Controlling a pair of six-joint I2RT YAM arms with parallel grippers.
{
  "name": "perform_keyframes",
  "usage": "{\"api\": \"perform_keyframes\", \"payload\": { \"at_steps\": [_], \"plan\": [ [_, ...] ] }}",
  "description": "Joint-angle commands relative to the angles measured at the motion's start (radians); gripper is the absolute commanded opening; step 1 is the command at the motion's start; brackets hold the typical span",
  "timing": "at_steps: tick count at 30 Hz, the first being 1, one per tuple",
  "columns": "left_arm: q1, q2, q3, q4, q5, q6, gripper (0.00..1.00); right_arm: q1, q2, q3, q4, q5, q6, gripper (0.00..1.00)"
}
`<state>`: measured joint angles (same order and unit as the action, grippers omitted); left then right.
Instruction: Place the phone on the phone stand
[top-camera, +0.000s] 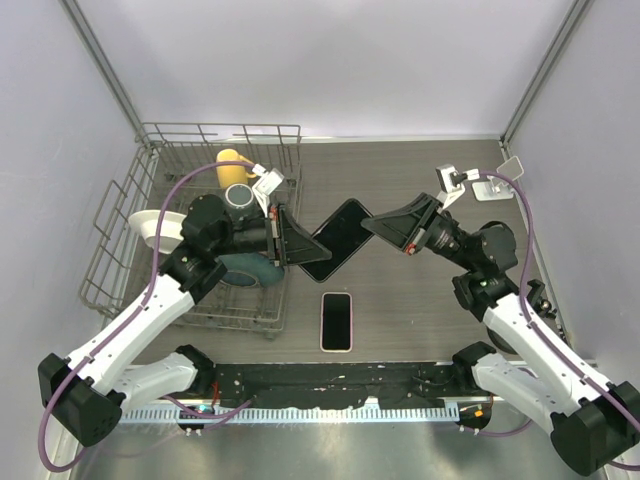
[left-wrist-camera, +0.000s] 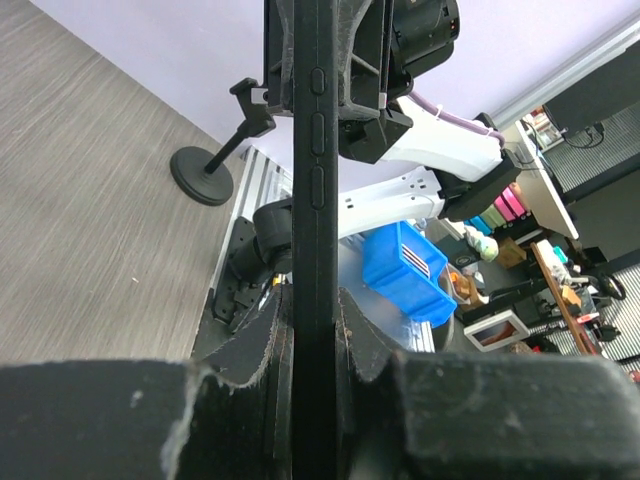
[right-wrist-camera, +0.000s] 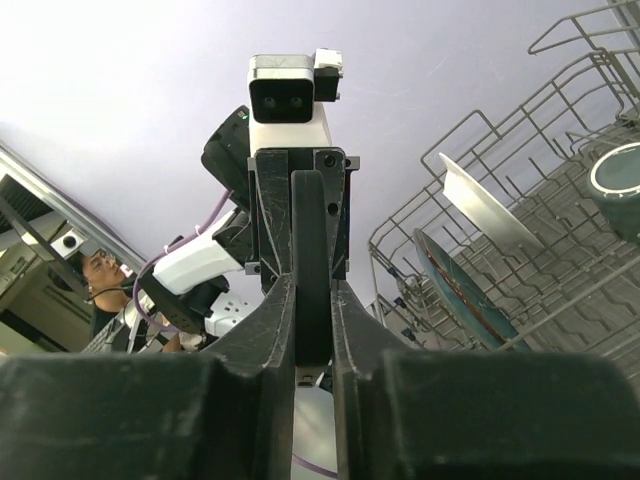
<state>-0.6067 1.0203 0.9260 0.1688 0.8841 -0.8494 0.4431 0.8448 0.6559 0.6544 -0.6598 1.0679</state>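
A black phone (top-camera: 338, 240) is held above the table's middle, one end in each gripper. My left gripper (top-camera: 300, 240) is shut on its left end and my right gripper (top-camera: 375, 228) on its right end. In the left wrist view the phone (left-wrist-camera: 315, 150) shows edge-on between that gripper's (left-wrist-camera: 315, 330) pads. In the right wrist view it (right-wrist-camera: 310, 230) stands edge-on in that gripper (right-wrist-camera: 312, 300). A second phone in a pink case (top-camera: 337, 321) lies flat on the table below. The small white phone stand (top-camera: 497, 180) sits at the back right; it looks dark in the left wrist view (left-wrist-camera: 205, 172).
A wire dish rack (top-camera: 120, 250) fills the left side. It holds a yellow cup (top-camera: 232, 160), a grey cup (top-camera: 240, 195), a white plate (top-camera: 155, 228) and a teal plate (top-camera: 250, 270). The rack also shows in the right wrist view (right-wrist-camera: 480, 150).
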Motion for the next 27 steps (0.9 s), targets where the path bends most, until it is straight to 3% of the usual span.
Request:
{"api": "perform_keyframes", "payload": {
  "at_steps": [1,14,16,18,19,20,21,22,23,24,26,27],
  "plan": [
    [-0.002,-0.005,0.014,0.117,0.013,-0.020,0.00,0.000,0.026,-0.006,0.111,-0.020,0.067,0.08],
    [-0.002,-0.023,0.001,0.126,0.021,-0.045,0.00,0.002,0.048,-0.016,0.209,-0.037,0.138,0.15],
    [-0.002,-0.022,0.002,0.126,0.019,-0.048,0.00,0.003,0.056,-0.013,0.217,-0.044,0.138,0.03],
    [-0.002,-0.022,0.010,0.101,0.010,-0.059,0.00,0.005,0.050,-0.007,0.186,-0.034,0.100,0.01],
    [-0.002,-0.019,0.020,0.074,0.007,-0.054,0.06,0.003,0.027,0.001,0.132,-0.011,0.075,0.01],
    [-0.002,-0.017,0.048,0.042,-0.003,-0.031,0.40,0.006,0.007,0.010,0.064,0.014,0.041,0.01],
    [-0.002,-0.017,0.060,-0.029,-0.016,-0.017,0.58,0.005,-0.015,0.028,-0.029,0.049,-0.018,0.01],
    [-0.001,-0.025,0.071,-0.067,-0.040,-0.005,0.69,0.005,-0.039,0.080,-0.220,0.105,-0.134,0.01],
    [-0.001,-0.034,0.085,-0.102,-0.063,0.009,0.93,0.003,-0.062,0.109,-0.299,0.133,-0.188,0.01],
    [0.002,-0.057,0.089,-0.158,-0.109,0.032,0.99,0.003,-0.073,0.138,-0.382,0.161,-0.233,0.01],
    [0.008,-0.084,0.127,-0.262,-0.178,0.077,1.00,0.003,-0.082,0.240,-0.599,0.247,-0.368,0.01],
    [0.021,-0.098,0.149,-0.407,-0.292,0.152,1.00,0.000,-0.084,0.270,-0.654,0.284,-0.402,0.01]
  ]
}}
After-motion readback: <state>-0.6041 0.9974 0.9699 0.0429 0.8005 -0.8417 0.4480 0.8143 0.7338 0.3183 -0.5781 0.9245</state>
